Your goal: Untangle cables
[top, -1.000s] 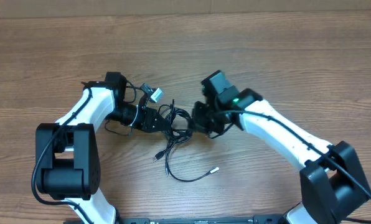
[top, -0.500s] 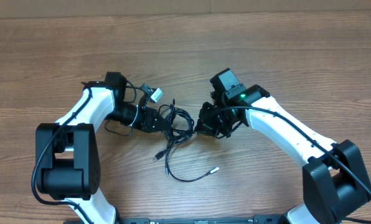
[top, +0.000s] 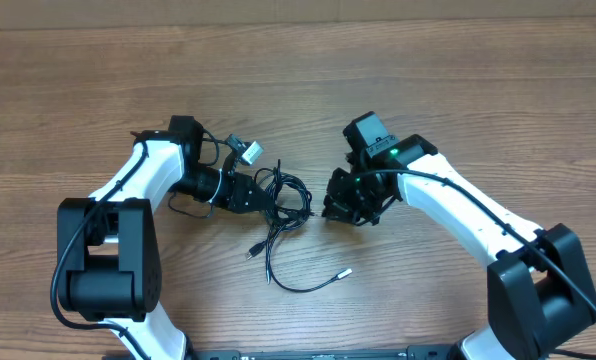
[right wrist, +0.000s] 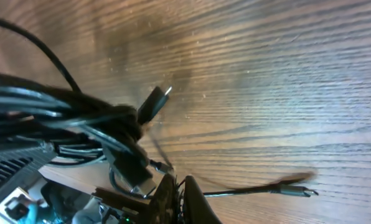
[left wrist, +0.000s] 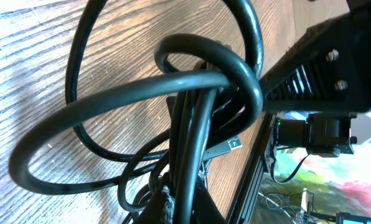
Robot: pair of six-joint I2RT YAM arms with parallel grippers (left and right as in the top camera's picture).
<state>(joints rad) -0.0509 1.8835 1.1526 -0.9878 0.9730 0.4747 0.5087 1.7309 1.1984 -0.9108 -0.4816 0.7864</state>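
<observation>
The cables [top: 288, 200] hang in a black knot above the wooden table between my two arms. One tail curves toward the front and ends in a silvery tip [top: 345, 271]; a small plug [top: 251, 252] lies to its left. My left gripper [top: 261, 198] is shut on strands at the knot's left side; in the left wrist view the loops [left wrist: 192, 81] rise straight out of its jaws [left wrist: 185, 208]. My right gripper [top: 328, 208] is shut, just right of the knot. In the right wrist view a thin strand reaches its tips [right wrist: 180, 186]; whether it is pinched is unclear.
The wooden table [top: 458, 90] stretches far beyond both arms. The left arm's base [top: 204, 353] and the right arm's base [top: 538, 295] stand at the front corners. A black plug [right wrist: 154, 102] sticks out of the bundle [right wrist: 79, 118].
My right gripper has drawn back to the right, out of the knot's right edge. The left gripper and the knot have stayed where they were.
</observation>
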